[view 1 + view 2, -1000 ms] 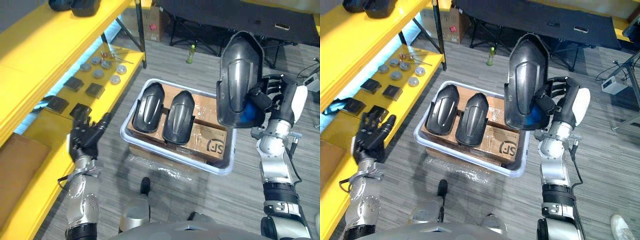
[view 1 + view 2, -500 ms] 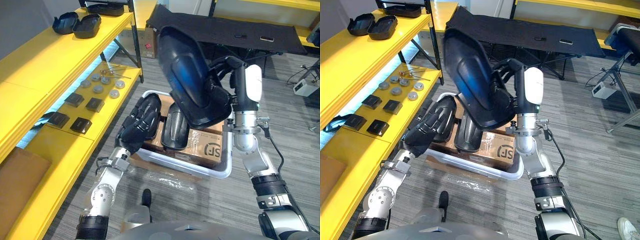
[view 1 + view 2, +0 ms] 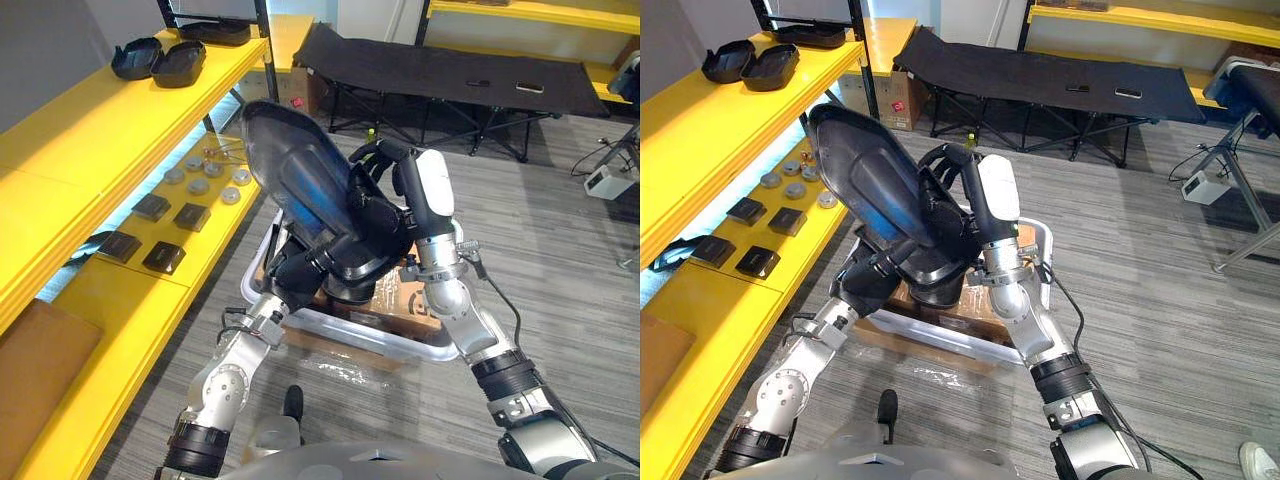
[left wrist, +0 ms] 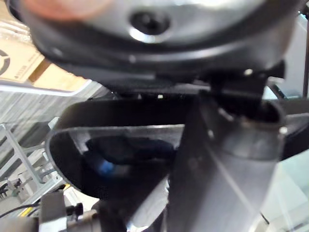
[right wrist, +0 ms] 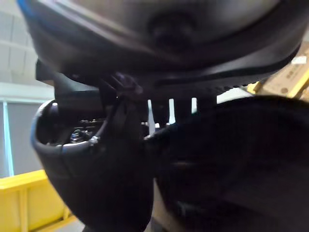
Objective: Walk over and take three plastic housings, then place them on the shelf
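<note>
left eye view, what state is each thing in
held housing, lifted, tilted
right hand, curled round the held housing
left hand, against its lower end
bin, on the floor, holding cardboard boxes
three housings, lying on the yellow shelf

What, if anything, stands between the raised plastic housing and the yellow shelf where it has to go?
Nothing visible does. The housing, gripped by the right hand with the left hand at its lower edge, hangs above the bin; only open air lies between it and the yellow shelf on the robot's left.
</note>
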